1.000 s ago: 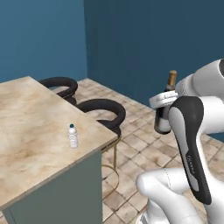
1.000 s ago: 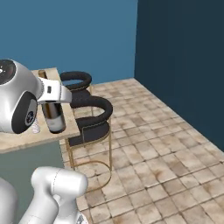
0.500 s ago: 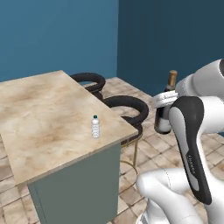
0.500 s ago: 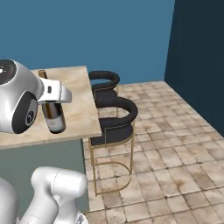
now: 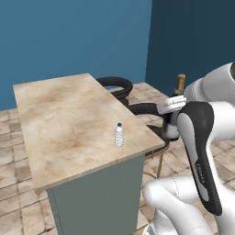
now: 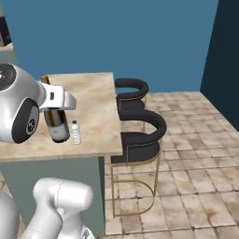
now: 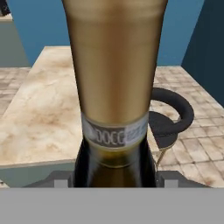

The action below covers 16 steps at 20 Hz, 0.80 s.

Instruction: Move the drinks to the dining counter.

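Base has turned left, desk now further right in view. Hand clamps wine bottle upright, off the surface. Water bottle stands near desk's edge.

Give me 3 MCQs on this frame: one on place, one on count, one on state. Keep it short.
1. Where does the water bottle stand?
A. on the dining counter, near the edge by the stools
B. on a stool seat
C. on the floor

2. How many black stools stand at the counter's side?
A. one
B. two
C. four

3. What is the state of the wine bottle?
A. lying flat on the counter
B. upright, held between the fingers
C. standing free on the floor

Answers:
1 A: both base views show it upright on the marble top, close to the stool-side edge.
2 B: the right base view shows two curved black seats in a row.
3 B: the hand view shows its tan neck rising straight between the finger tips, and the gripper is closed on it.
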{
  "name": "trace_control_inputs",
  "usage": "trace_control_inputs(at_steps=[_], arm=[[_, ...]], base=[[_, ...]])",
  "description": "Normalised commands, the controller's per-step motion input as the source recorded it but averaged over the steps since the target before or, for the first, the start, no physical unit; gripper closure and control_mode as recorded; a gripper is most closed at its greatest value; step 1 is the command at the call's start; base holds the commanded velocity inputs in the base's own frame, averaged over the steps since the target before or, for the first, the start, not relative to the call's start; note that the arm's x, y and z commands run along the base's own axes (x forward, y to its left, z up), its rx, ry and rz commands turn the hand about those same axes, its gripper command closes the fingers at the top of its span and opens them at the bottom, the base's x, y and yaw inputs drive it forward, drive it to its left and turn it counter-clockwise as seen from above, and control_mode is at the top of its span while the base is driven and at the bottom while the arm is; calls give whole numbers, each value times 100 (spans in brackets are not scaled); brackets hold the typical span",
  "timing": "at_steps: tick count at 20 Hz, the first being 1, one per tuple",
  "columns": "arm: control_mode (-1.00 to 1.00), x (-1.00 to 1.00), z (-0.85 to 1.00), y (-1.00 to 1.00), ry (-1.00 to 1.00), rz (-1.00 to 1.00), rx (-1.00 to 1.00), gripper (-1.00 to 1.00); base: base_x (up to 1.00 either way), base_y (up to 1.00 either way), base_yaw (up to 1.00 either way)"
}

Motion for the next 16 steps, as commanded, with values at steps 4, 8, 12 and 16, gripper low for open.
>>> trace_control_inputs(at_steps=[4,8,12,16], arm=[[100,0,0,0,0,0,0,100],[100,0,0,0,0,0,0,100],[100,0,0,0,0,0,0,100],[100,0,0,0,0,0,0,100]], base=[[62,-16,22],[43,-20,20],[6,-32,19],[0,-41,19]])
